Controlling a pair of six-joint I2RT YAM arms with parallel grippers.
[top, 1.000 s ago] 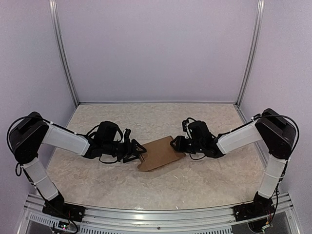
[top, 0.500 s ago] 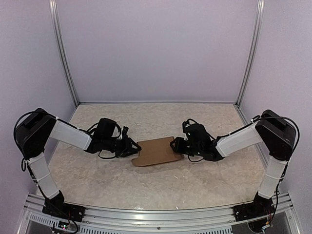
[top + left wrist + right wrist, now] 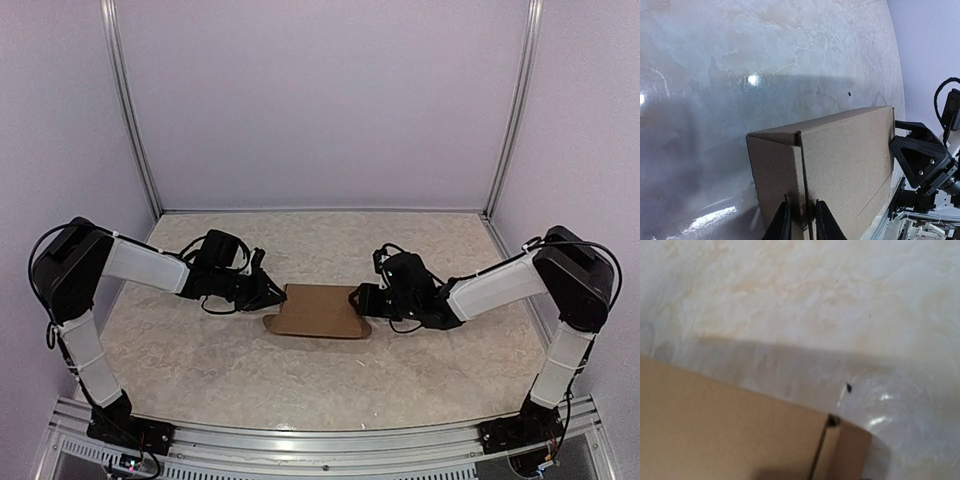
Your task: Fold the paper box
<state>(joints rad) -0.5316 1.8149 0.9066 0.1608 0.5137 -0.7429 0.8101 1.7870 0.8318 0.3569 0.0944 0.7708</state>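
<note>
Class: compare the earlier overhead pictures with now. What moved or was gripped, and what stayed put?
The left gripper moved farther out and closed its jaws on the left end of the paper box, swinging it from slanted to square across the table. The right gripper stayed at the box's right end.

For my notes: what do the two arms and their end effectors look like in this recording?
Both match. The left arm and right arm have white tubular links between bulky black joint housings, with thin black cables looping at shoulders and wrists. The left end effector and right end effector are black, each with two angular, triangular fingers. No markings are readable.
</note>
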